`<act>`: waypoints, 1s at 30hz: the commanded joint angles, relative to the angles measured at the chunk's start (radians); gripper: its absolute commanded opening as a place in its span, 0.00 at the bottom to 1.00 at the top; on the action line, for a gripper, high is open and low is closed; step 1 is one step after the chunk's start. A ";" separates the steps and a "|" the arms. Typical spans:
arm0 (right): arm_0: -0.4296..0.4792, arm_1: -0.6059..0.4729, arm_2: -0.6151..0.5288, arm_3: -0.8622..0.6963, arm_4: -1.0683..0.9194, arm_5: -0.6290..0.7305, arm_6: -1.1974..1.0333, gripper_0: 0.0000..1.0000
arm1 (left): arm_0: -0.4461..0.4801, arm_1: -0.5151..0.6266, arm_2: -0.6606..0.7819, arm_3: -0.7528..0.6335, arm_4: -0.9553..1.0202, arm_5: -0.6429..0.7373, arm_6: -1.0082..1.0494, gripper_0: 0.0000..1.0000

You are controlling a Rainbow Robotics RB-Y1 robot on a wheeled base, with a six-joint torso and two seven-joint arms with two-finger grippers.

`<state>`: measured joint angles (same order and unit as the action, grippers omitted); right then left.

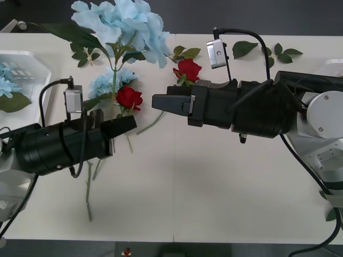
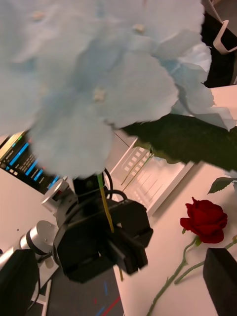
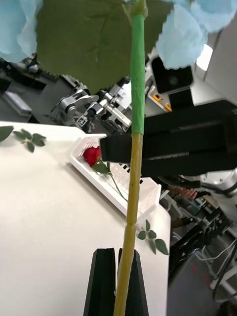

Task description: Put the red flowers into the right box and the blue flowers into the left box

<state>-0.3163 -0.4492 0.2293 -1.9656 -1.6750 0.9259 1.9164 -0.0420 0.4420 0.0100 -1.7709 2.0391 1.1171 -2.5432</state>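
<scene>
table [image 1: 225, 187]: white top, both arms reach in over its middle
left box [image 1: 40, 67]: at the robot's left edge; blue petals and a leaf already lie in it, so I judge part of the blue sorting done
right box [image 3: 143, 190]: white slotted bin beyond the right arm in the left wrist view; a red rose [image 3: 92, 154] lies inside, so some red sorting looks done too
held blue flower [image 1: 120, 21]: large pale cluster raised above the far side of the table, stem running down to the left gripper
second blue flower [image 1: 107, 83]: smaller cluster lying on the table, yet to be boxed
red flowers on the table [image 1: 129, 98]: three, one near the right arm, one hidden under the left arm; all left to do
left gripper [image 1: 124, 126]: fingers [image 3: 102, 284] clamped on the held flower's stem
right gripper [image 1: 163, 103]: faces the left one, fingers [image 2: 219, 279] spread apart, empty
</scene>
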 commanded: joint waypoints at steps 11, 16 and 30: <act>-0.064 -0.032 0.027 -0.035 0.204 0.002 -0.249 1.00 | 0.001 0.261 0.337 -0.041 -0.290 0.093 0.540 0.00; -0.122 -0.051 0.053 0.016 0.340 0.047 -0.436 1.00 | 0.005 0.362 0.423 -0.039 -0.438 0.130 0.643 0.00; -0.392 -0.039 0.228 0.359 0.747 0.156 -0.922 1.00 | 0.120 0.466 0.573 0.011 -0.890 -0.046 0.707 0.00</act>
<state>-0.6344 -0.4989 0.4247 -1.6596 -0.9741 1.0867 1.1102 0.0353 0.8892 0.5748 -1.7771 1.1835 1.1236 -1.8331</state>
